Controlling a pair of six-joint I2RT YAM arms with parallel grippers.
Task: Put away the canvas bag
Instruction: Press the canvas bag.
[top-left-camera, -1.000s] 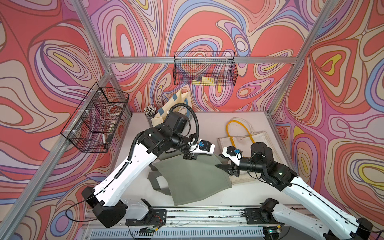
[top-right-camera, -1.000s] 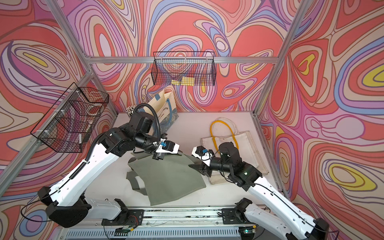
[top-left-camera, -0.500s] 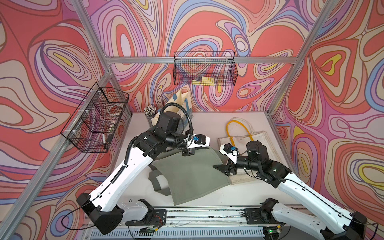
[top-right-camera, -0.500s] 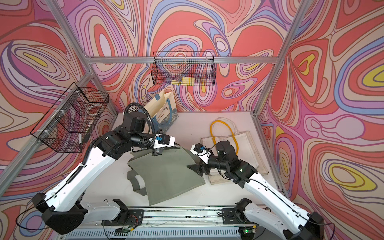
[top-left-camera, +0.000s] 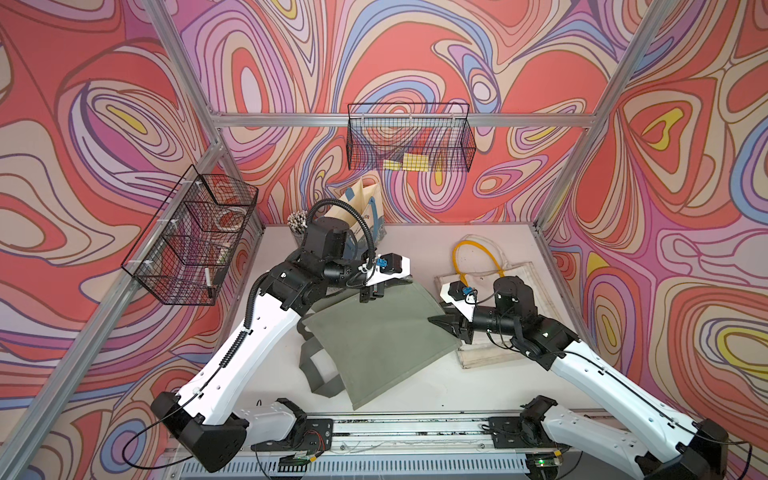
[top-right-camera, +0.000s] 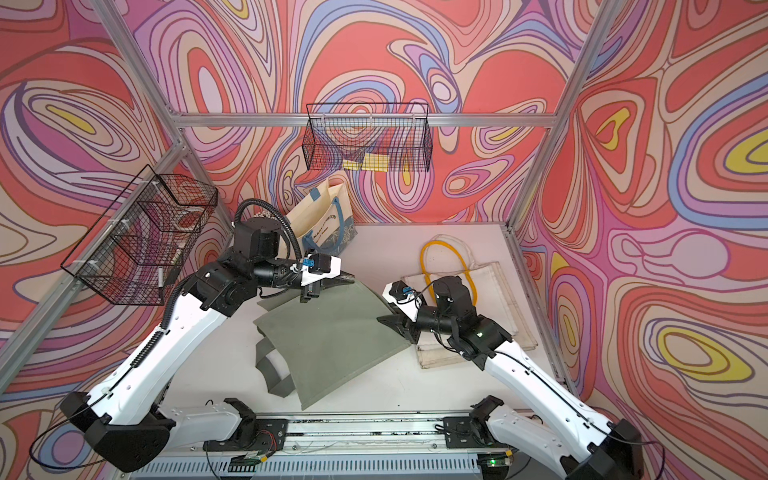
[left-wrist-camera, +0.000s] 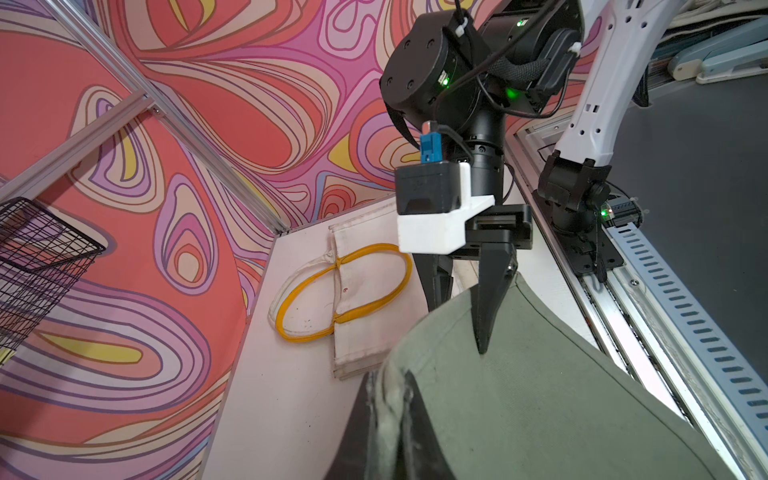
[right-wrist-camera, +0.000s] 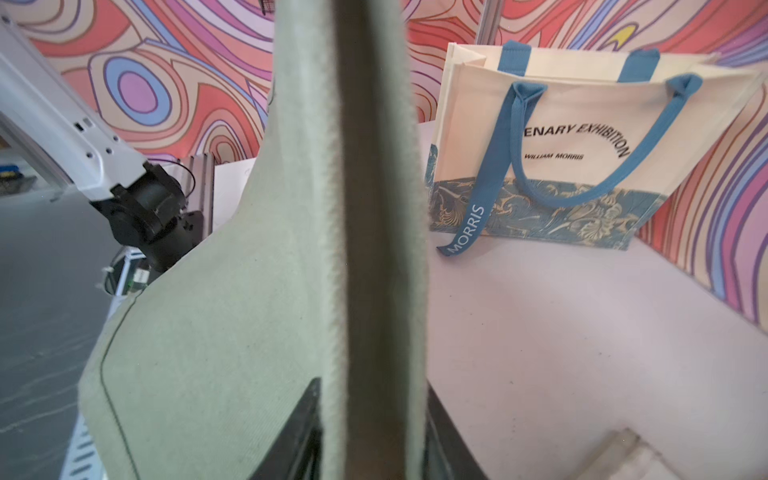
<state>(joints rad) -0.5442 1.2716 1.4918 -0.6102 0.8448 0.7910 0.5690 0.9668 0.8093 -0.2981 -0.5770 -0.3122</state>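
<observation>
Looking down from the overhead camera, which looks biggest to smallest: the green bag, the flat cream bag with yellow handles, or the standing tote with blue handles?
In a top view:
1. green bag
2. flat cream bag, partly hidden
3. standing tote, farther back and half hidden, so unsure

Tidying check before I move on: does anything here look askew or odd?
The green bag lies diagonal and half lifted, its far edge pinched by the left gripper as the right gripper closes on another corner, straps splayed out beside it. Nothing looks spilled or damaged.
</observation>
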